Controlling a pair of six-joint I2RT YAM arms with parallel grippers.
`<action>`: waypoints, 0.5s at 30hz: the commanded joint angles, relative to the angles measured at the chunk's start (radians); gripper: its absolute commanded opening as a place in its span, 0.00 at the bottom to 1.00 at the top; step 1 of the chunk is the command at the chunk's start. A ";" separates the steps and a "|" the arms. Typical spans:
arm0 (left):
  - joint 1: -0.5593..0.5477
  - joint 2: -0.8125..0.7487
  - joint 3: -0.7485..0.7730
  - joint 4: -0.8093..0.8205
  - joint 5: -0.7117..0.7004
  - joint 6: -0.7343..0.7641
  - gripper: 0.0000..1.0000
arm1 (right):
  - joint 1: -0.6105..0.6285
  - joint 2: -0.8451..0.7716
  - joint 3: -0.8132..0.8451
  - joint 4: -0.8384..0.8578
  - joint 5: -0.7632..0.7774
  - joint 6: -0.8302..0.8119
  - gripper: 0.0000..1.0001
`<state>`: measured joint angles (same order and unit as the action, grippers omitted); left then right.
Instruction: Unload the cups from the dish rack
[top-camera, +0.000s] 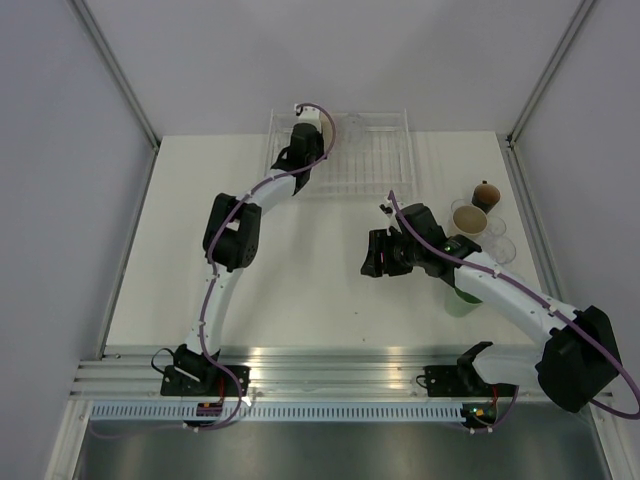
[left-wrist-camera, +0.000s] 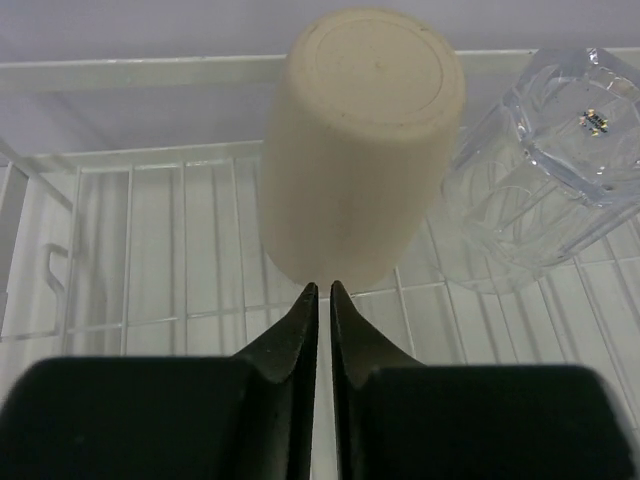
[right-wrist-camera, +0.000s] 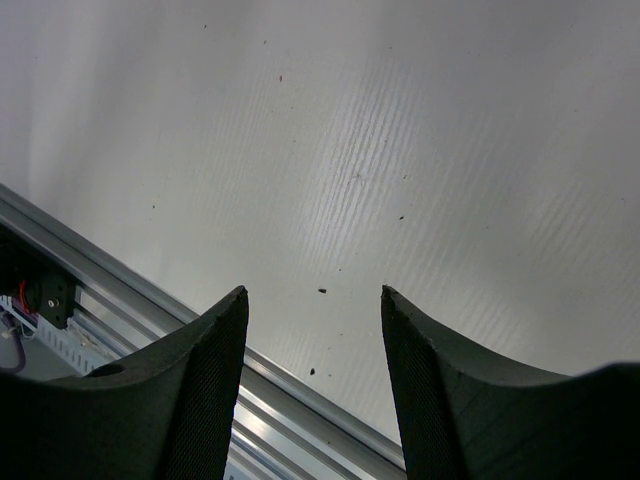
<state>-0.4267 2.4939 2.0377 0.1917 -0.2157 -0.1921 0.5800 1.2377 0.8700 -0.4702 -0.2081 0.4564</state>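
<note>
Top external shows some cups (top-camera: 468, 218) already on the tabletop (top-camera: 300, 260); a beige cup (left-wrist-camera: 360, 150) and a clear cup (left-wrist-camera: 545, 170) remain in the dish rack (top-camera: 385, 170). Facing them, the left pincer (left-wrist-camera: 320, 290) is closed and empty; the right pincer (right-wrist-camera: 315, 295) is spread apart.

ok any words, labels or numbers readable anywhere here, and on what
No text can be read in any view.
On the base of the clear cup, upside down in the dish rack, a small speckled mark: too small and blurred to read.

White table (top-camera: 320, 310), pale grey walls (top-camera: 60, 150)
</note>
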 joint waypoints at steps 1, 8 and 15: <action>0.011 -0.020 -0.010 0.020 -0.004 0.014 0.10 | 0.001 -0.020 -0.008 0.022 0.006 0.011 0.61; 0.011 -0.078 -0.048 0.037 -0.024 0.043 0.05 | 0.001 -0.032 -0.012 0.030 -0.004 0.018 0.61; 0.005 -0.095 -0.040 0.046 0.001 0.039 0.77 | 0.003 -0.046 -0.025 0.027 -0.004 0.018 0.61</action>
<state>-0.4202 2.4836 1.9888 0.1932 -0.2249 -0.1677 0.5800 1.2182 0.8516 -0.4637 -0.2092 0.4675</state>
